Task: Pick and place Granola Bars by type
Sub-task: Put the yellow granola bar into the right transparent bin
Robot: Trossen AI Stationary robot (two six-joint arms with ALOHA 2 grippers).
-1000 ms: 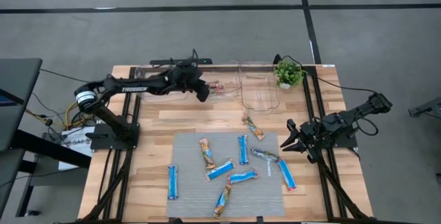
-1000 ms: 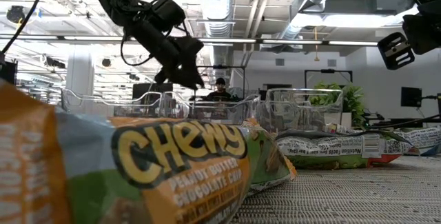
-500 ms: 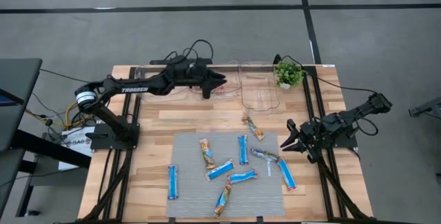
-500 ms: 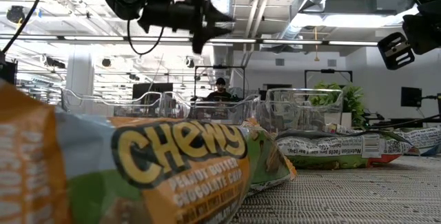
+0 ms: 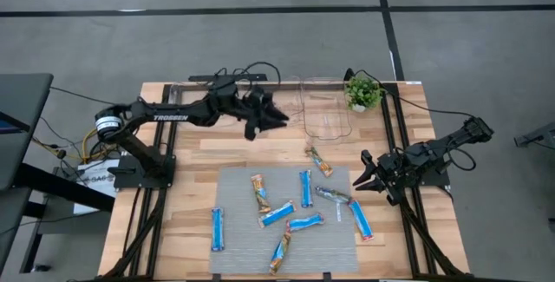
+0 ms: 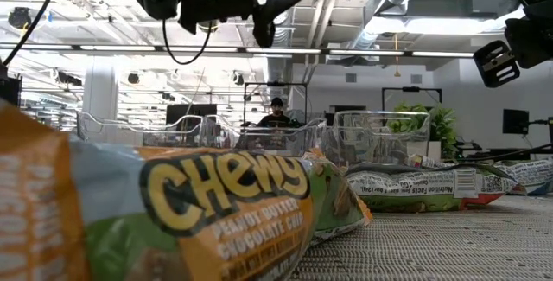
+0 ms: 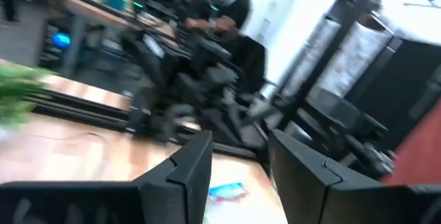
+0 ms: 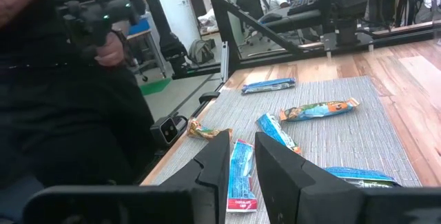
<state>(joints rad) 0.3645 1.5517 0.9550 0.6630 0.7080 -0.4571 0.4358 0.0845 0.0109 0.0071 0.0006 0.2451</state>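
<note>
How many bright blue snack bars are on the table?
5 blue bars on the grey mat: one at its left, one upright mid-mat, two slanted near the centre, one at its right edge. None looks hidden.

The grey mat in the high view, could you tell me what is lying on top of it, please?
On the grey mat: five blue bars, two orange-brown bars, one silvery-green bar. Anything beneath it is hidden.

- left arm reaches across the table's far side, its left gripper (image 5: 276, 119) raised high, fingers apart and holding nothing.
- right gripper (image 5: 364, 178) waits raised at the right edge, fingers slightly open.
</note>
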